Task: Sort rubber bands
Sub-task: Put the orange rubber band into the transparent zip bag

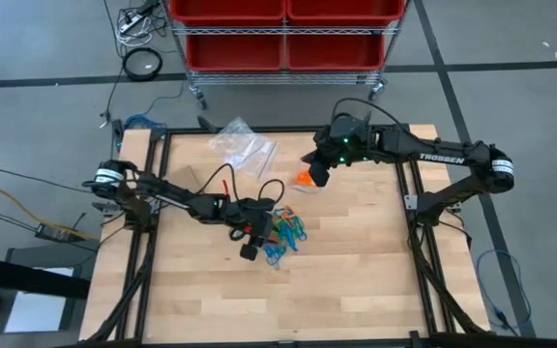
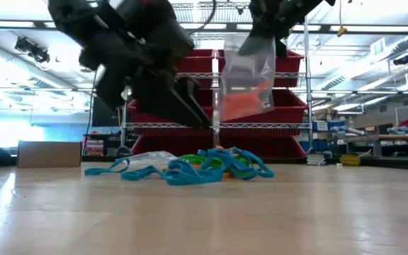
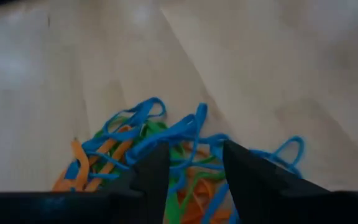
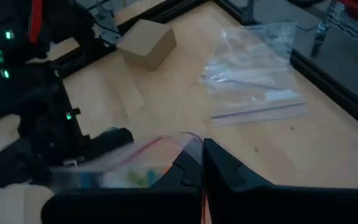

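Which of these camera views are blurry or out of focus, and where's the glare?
Low view: left gripper blurred dark against bright backlit windows. Left wrist view: rubber bands soft, table washed pale. Right wrist view: held bag smeared.

Matt rubbery rubber bands (image 1: 285, 232) lie on a smooth wooden table (image 1: 356, 271) near clear glossy plastic bags (image 1: 243, 147).

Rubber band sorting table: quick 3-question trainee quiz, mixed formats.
1. True or false: the right hand is shut on a clear bag with orange bands inside.
2. The left hand is: A) open above the rubber bands, B) shut on a blue band, C) off the table.
3. Fill in: the spare clear bags lie on the table's ____ part, by the red bins.

Key: 1 true; 2 A; 3 far.
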